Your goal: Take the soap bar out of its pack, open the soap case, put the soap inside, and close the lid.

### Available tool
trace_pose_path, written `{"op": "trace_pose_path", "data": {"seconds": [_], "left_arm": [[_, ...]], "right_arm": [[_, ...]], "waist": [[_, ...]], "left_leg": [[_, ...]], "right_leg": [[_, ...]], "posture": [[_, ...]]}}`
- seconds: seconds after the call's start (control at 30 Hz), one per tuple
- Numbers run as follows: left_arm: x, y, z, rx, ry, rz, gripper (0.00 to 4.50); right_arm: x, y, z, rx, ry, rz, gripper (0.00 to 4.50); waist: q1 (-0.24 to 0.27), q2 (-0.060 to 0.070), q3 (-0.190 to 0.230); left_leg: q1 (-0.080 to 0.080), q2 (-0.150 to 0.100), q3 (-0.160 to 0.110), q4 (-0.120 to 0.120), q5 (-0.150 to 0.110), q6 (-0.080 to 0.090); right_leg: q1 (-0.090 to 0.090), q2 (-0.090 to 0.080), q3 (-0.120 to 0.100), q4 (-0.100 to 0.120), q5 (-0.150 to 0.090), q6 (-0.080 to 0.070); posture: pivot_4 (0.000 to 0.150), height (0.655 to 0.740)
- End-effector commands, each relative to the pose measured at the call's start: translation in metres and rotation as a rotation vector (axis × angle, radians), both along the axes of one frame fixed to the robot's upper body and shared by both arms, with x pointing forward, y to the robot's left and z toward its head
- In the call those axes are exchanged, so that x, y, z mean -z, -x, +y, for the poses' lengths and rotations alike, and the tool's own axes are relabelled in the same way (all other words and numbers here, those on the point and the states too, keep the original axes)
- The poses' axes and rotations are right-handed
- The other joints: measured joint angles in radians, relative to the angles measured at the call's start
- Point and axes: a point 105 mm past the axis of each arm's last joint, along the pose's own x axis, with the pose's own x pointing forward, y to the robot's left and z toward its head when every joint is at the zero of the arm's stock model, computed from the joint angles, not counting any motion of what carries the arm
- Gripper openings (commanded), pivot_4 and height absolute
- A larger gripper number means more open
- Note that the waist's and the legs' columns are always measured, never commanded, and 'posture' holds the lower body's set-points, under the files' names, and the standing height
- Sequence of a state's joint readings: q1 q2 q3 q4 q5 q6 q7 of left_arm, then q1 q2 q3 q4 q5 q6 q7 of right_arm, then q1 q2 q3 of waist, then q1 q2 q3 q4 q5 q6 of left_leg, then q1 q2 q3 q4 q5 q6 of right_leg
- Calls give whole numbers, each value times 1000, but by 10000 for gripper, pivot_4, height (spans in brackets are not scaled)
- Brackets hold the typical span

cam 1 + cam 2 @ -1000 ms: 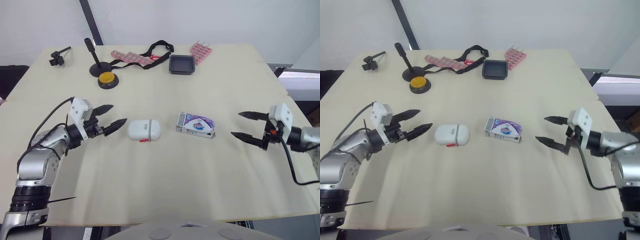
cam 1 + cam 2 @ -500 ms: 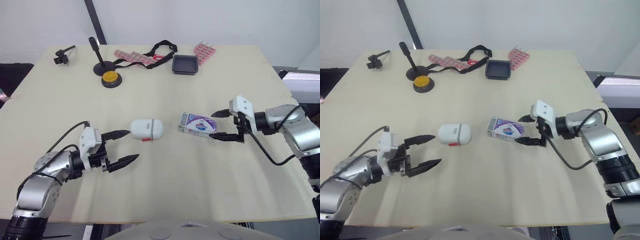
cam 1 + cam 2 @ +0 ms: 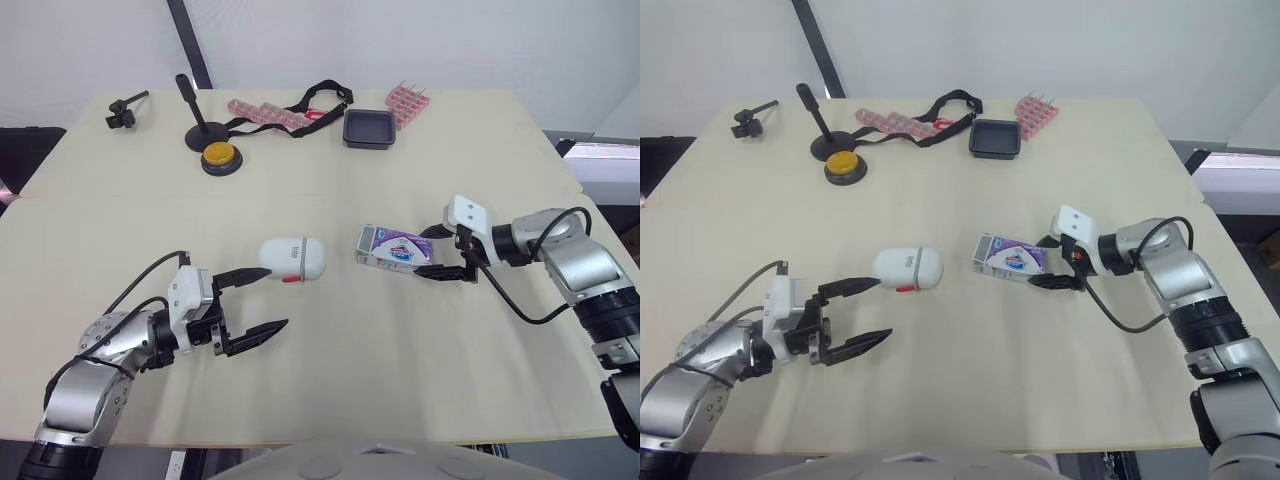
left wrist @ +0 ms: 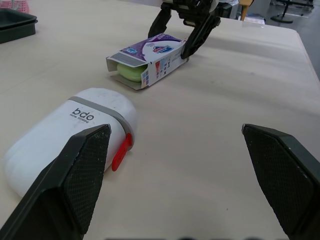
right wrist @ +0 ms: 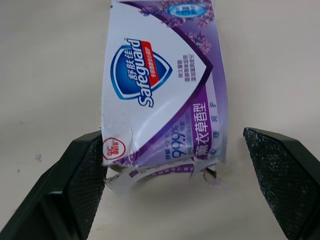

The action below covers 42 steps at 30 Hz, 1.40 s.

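The purple and white soap pack (image 3: 393, 249) lies on its side at mid-table, right of centre. Its open end faces the case, with the green soap (image 4: 131, 71) showing inside. My right gripper (image 3: 428, 253) is open, one finger on each side of the pack's torn right end (image 5: 165, 165). The white soap case (image 3: 292, 258), with a grey band and red latch, lies shut to the pack's left. My left gripper (image 3: 275, 297) is open, just in front and left of the case, holding nothing.
Along the far edge are a black tray (image 3: 366, 128), pink racks (image 3: 408, 103), a black strap (image 3: 320, 95), a yellow button (image 3: 217, 157), a black stand (image 3: 190, 110) and a small clamp (image 3: 118, 112). The tan table (image 3: 400, 380) runs wide in front.
My right gripper has swung in from the far right to straddle the pack's end. My left gripper has dropped from beside the case toward the near edge. Pack and case have not moved.
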<state>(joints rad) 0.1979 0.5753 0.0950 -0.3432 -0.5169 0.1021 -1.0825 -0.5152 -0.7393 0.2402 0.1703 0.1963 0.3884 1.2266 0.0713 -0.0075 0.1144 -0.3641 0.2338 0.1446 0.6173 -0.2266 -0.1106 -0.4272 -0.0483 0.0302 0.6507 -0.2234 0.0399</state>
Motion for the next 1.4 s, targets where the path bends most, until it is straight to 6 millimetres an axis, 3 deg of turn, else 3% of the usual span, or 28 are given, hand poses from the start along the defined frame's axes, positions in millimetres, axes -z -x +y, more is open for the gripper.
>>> {"op": "trace_pose_path", "data": {"seconds": [0.03, 0.3, 0.4, 0.87, 1.03, 1.4], "left_arm": [[-10, 4, -6, 26, 8, -36, 44630], [-8, 5, -5, 22, -3, -25, 44630], [-7, 4, -5, 13, -1, -20, 45000], [-4, 5, -5, 3, -5, 4, 45000], [-3, 5, -6, 3, -4, 11, 45000], [-1, 6, -7, 2, -7, 25, 45000]], "right_arm": [[-7, -1, 1, -14, -12, -36, 44644], [-8, -4, 2, -16, -24, -49, 44644], [-4, -3, -1, -20, -5, -51, 36788], [-4, -2, -4, -21, 3, -57, 36788], [-4, -3, -4, -18, 4, -63, 22622], [-5, 0, -3, -25, 11, -76, 22622]], "waist": [[0, 0, 0], [0, 0, 0], [1, 0, 0], [1, 0, 0], [0, 0, 0], [0, 0, 0]], "left_leg": [[0, 0, 0, 0, 0, 0], [0, 0, 0, 0, 0, 0], [0, 0, 0, 1, 0, 0], [0, 0, 0, 1, 0, 0], [0, 0, 0, 1, 0, 0], [0, 0, 0, 2, 0, 0]], "right_leg": [[0, 0, 0, 0, 0, 0], [0, 0, 0, 0, 0, 0], [0, 0, 0, 1, 0, 0], [0, 0, 0, 1, 0, 0], [0, 0, 0, 1, 0, 0], [0, 1, 1, 2, 0, 0]], "posture": [[1500, 7291], [1500, 7291], [1500, 7291], [1500, 7291], [1500, 7291], [1500, 7291]]}}
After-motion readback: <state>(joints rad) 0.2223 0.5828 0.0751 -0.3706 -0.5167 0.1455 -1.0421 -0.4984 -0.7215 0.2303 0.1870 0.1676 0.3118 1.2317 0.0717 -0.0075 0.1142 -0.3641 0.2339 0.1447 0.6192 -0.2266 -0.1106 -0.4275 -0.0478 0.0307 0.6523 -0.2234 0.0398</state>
